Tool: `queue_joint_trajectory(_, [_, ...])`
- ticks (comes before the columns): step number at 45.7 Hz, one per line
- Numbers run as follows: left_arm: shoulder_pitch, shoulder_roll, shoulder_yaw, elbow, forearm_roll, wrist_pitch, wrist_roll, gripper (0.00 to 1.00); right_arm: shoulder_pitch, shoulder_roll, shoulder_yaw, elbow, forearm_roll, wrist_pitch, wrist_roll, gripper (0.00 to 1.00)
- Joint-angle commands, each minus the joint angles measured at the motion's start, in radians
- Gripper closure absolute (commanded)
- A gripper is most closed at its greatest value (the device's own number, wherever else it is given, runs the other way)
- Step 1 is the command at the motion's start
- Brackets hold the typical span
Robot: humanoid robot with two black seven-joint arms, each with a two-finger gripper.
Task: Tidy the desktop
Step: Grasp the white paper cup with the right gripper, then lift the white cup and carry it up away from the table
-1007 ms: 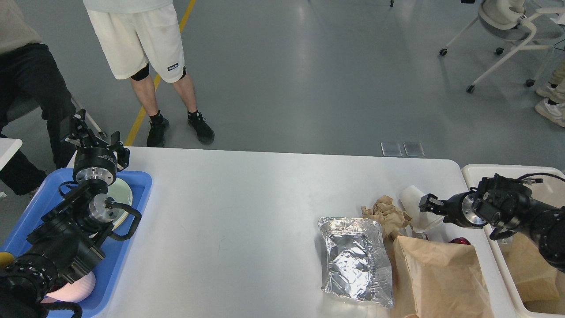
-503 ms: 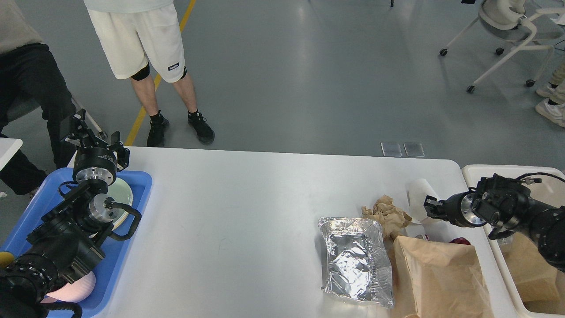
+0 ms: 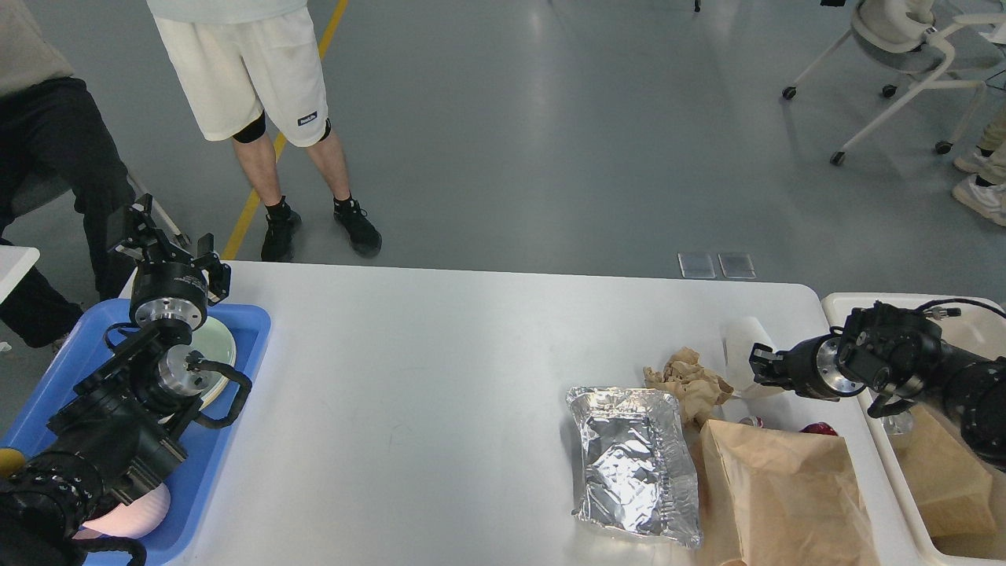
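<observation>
The white desktop (image 3: 471, 346) spans the view. At its right end lie a white paper cup (image 3: 741, 339), a crumpled brown paper wad (image 3: 685, 377), a foil bag (image 3: 635, 460), a brown paper bag (image 3: 786, 495) and a small red thing (image 3: 819, 429) that is partly hidden. My right gripper (image 3: 761, 364) reaches in from the right; its dark fingers press against the cup's right side and look shut on it. My left gripper (image 3: 167, 242) is raised over the blue tray (image 3: 236, 409) at the far left, open and holding nothing.
The blue tray holds a pale green plate (image 3: 218, 346) and a pink bowl (image 3: 134, 515). A cream bin (image 3: 845, 306) with brown paper inside stands off the table's right edge. People stand beyond the far edge, at the left.
The white cup has turned a little but still lies about where it was. The right arm has pulled slightly up. The left arm is still.
</observation>
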Motion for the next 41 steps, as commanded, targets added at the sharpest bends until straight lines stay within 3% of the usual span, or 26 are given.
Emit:
queue_joint_trajectory(1, [0.0, 0.0, 0.0, 0.0, 0.0, 0.0, 0.0, 0.04, 0.058, -0.004, -0.019, 0.003, -0.006, 0.106, -0.003, 1.0])
queue_joint_trajectory(18, [0.0, 0.0, 0.0, 0.0, 0.0, 0.0, 0.0, 0.04, 0.272, -0.027, -0.118, 0.012, -0.019, 0.328, -0.004, 1.0])
queue_joint_trajectory(27, [0.0, 0.0, 0.0, 0.0, 0.0, 0.0, 0.0, 0.04, 0.487, -0.029, -0.235, 0.053, -0.021, 0.483, -0.003, 1.0])
queue_joint_trajectory(41, [0.0, 0.0, 0.0, 0.0, 0.0, 0.0, 0.0, 0.04, 0.806, -0.024, -0.289, 0.085, -0.021, 0.483, -0.003, 1.0])
